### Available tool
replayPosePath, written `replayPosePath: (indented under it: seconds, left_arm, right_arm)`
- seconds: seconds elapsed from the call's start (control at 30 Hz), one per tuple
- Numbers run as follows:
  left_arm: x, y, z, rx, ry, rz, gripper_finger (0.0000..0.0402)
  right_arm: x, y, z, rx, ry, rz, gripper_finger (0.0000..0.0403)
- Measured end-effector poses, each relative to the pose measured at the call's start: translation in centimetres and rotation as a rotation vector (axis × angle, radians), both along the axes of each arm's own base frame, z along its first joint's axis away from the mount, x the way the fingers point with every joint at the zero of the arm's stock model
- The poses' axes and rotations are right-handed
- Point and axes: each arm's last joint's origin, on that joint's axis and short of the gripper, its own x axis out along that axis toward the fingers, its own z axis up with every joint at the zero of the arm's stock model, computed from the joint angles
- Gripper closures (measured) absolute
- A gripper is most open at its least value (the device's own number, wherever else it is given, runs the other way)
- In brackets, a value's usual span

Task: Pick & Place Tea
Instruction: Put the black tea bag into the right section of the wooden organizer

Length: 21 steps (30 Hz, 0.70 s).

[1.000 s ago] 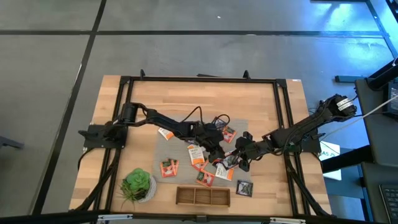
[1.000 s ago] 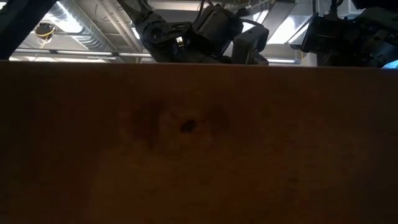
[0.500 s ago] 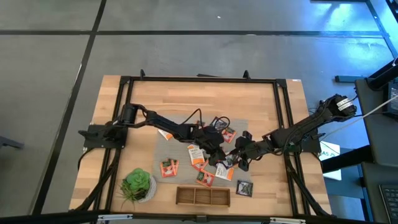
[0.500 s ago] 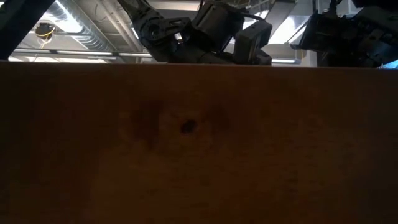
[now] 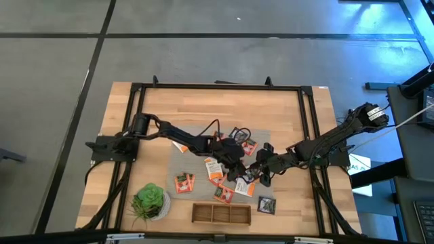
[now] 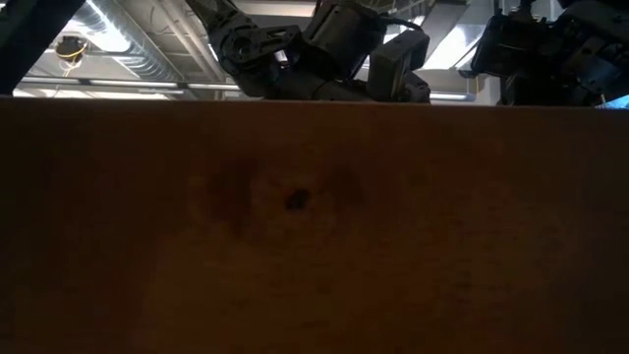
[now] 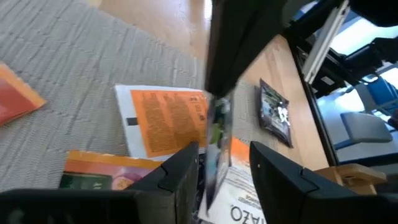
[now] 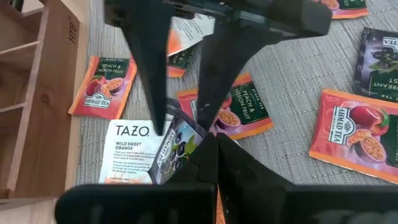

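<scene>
Tea sachets [image 5: 184, 181] lie scattered on the grey mat [image 5: 193, 157] below and around both pincers, orange, white-and-orange and dark ones, most of them flat. One dark sachet [image 8: 177, 146] does not lie flat: it stands on its edge, clamped at the tip of the right pincer [image 5: 254, 171], whose two fingers I see pressed together on it. The left pincer [image 5: 239, 165] meets the right one over the middle of the mat. Its fingers [image 8: 146, 68] are apart and stand one on each side of this sachet; in the left wrist view I see a gap between the sachet and each finger, so they are not touching it.

Just under the held sachet lies a white sachet with the word TAZO [image 8: 134, 152], and beside that, toward the wooden tray [image 8: 25, 93], a peach and passion fruit sachet [image 8: 102, 87]. Another of the same kind lies behind the left pincer's fingers, and a red-orange sachet [image 8: 348, 134] lies on the far side from the tray. Under the left pincer I see an orange sachet with printed text [image 7: 168, 118].

One black sachet [image 5: 266, 204] lies off the mat on the bare tabletop [image 5: 285, 115], near the end of the tray. A potted plant [image 5: 149, 201] stands well apart from both pincers, at the tabletop corner on the left arm's side.
</scene>
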Motion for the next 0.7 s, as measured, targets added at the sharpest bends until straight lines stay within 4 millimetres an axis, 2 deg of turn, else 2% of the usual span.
replayPosePath:
  seconds: [0.6, 0.7]
  left_arm:
    - [0.14, -0.24, 0.06, 0.064, -0.04, 0.023, 0.0389]
    - [0.14, -0.01, 0.01, 0.063, -0.035, 0.025, 0.0397]
  right_arm:
    - [0.0, -0.05, 0.01, -0.014, -0.005, -0.014, 0.0403]
    - [0.01, -0.06, 0.02, -0.027, -0.007, -0.006, 0.0401]
